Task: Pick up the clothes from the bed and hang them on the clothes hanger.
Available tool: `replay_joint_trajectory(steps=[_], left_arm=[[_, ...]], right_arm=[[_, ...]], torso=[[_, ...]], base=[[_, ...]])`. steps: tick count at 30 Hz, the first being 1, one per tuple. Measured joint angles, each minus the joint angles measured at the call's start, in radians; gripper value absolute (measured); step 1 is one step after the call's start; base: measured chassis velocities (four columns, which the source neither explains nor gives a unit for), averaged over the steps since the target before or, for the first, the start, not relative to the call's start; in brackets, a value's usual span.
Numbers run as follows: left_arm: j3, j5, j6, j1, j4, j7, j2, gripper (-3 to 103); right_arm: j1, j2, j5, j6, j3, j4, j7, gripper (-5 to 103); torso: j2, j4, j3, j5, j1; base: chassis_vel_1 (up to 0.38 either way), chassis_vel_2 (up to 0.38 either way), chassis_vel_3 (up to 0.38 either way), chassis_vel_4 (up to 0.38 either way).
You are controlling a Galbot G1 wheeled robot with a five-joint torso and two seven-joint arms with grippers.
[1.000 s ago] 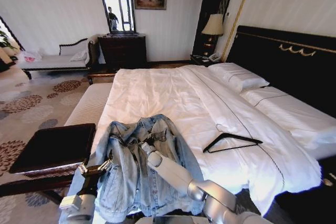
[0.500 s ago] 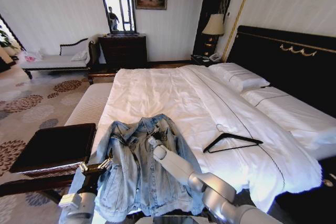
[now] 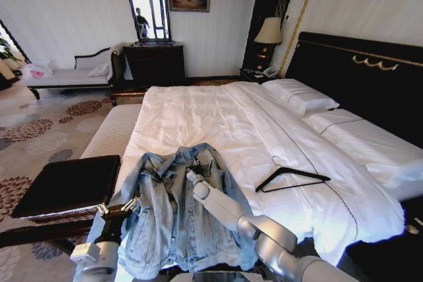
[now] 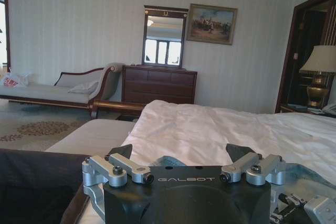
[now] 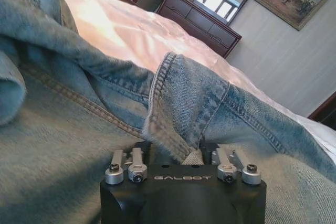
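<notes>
Moved since earlier: you have barely shifted the denim jacket point(image 3: 175, 212). A second ago its collar and fronts lay much as they do now. The right arm has slid a little toward the collar's right side, while the left gripper point(image 3: 117, 211) has barely shifted.

Head view, jacket: it lies face up at the foot of the bed point(image 3: 198, 110), hem toward you, collar toward the dresser. Laid this way, the neck opening is exposed for the hanger.

Head view, hanger: the clothes hanger point(image 3: 291, 179) rests flat on the white duvet, well apart from the jacket on your right, untouched.

Head view, left gripper: it sits at the jacket's left edge beside the dark bench point(image 3: 66, 186), open and holding nothing.

Left wrist view: the left gripper point(image 4: 186, 155) has its fingers spread apart, with blue denim showing just beyond them and nothing between them.

Right wrist view: the right gripper point(image 5: 181, 156) is closing on a fold of the jacket point(image 5: 173, 108) near the collar, a ridge of denim rising from between its half-open fingers. You are taking hold there, I judge, to tug the collar open.

Stage: the jacket is arranged but not yet hung.
</notes>
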Motion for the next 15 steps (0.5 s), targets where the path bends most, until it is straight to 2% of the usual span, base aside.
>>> replay_joint_trajectory(steps=[1,3,4,5,6,8,11,13,15], left_arm=[[-0.004,-0.001,-0.001,0.003,-0.002,0.001,-0.002,100],[-0.008,-0.003,-0.002,0.005,-0.002,0.002,-0.003,100],[-0.012,-0.004,-0.003,0.007,-0.002,0.003,-0.004,100],[-0.015,-0.005,-0.004,0.008,-0.002,0.003,-0.005,100],[-0.017,-0.006,-0.005,0.009,-0.002,0.003,-0.007,100],[-0.018,-0.008,-0.005,0.010,-0.003,0.004,-0.007,100],[-0.019,-0.009,-0.005,0.010,-0.008,0.004,-0.009,100],[-0.019,-0.009,-0.005,0.010,-0.008,0.004,-0.009,100],[-0.020,-0.012,-0.005,0.009,-0.008,0.004,-0.010,100]], right_arm=[[-0.002,0.000,0.008,-0.004,-0.007,0.013,0.001,45],[-0.004,0.000,0.017,-0.008,-0.016,0.029,0.003,45],[-0.005,0.000,0.023,-0.011,-0.025,0.044,0.003,37],[-0.006,0.000,0.026,-0.012,-0.028,0.049,0.003,37],[-0.007,0.000,0.029,-0.012,-0.029,0.051,0.004,43],[-0.007,0.000,0.031,-0.013,-0.029,0.053,0.005,43],[-0.007,0.000,0.040,-0.019,-0.031,0.067,0.008,60],[-0.007,0.000,0.041,-0.019,-0.032,0.068,0.008,60],[-0.005,0.001,0.047,-0.020,-0.030,0.063,0.012,78]], torso=[[0.000,0.0000,0.000,0.0000,0.000],[0.000,0.0002,0.000,0.0002,0.000],[0.000,0.0007,0.000,0.0004,0.000],[0.000,0.0008,0.000,0.0004,0.000],[0.000,0.0008,0.000,0.0004,0.000],[0.000,0.0007,0.000,0.0003,0.000],[0.000,0.0007,0.000,0.0004,0.000],[0.000,0.0008,0.000,0.0005,0.000],[0.000,0.0008,0.000,0.0005,0.000]], base=[[0.000,0.000,0.000,0.000],[0.000,0.000,0.000,0.000],[0.000,0.000,0.000,0.000],[0.000,0.000,0.000,0.000],[0.000,0.000,0.000,0.000],[0.000,0.000,0.000,0.000],[0.000,0.000,0.000,0.000],[0.000,0.000,0.000,0.000],[0.000,0.000,0.000,0.000]])
